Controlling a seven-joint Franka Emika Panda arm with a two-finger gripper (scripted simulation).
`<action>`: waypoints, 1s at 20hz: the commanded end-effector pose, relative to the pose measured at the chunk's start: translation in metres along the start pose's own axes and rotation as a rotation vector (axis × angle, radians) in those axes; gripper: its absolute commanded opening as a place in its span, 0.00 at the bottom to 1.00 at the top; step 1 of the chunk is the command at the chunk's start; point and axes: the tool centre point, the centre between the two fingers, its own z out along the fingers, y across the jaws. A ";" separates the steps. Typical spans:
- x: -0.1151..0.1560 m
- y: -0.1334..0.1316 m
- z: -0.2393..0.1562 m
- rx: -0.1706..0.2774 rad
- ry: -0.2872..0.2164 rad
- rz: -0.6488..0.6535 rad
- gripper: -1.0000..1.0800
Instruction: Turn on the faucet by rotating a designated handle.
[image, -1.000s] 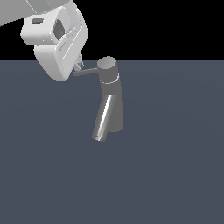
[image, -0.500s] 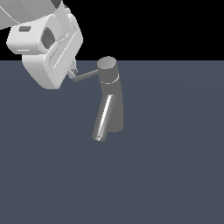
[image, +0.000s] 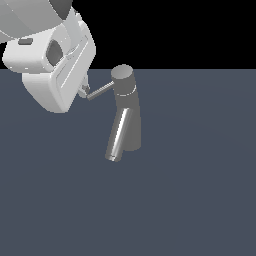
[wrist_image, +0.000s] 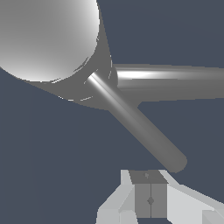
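upper left of the exterior frame: gripper (image: 85, 90) has dropped lower and swung further over in the last second, and the handle (image: 101, 91) tip has gone with it, now pointing down-left instead of nearly level. so rotation has started. faucet (image: 125, 112) sits just above frame centre, spout (image: 117, 136) slanting down-left, body unmoved. jaws look closed together in the wrist view (wrist_image: 150, 199), pads touching, nothing between them; they push the rod's end rather than clamp it. handle end (wrist_image: 174, 162) sits just off the fingertips. my read: partway through the turn, more sweep needed, contact could slip off the tip.
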 end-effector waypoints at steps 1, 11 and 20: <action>0.021 0.004 0.003 -0.005 0.022 0.026 0.00; 0.040 0.026 0.003 -0.006 0.025 0.029 0.00; 0.047 0.027 0.001 -0.003 0.013 0.018 0.00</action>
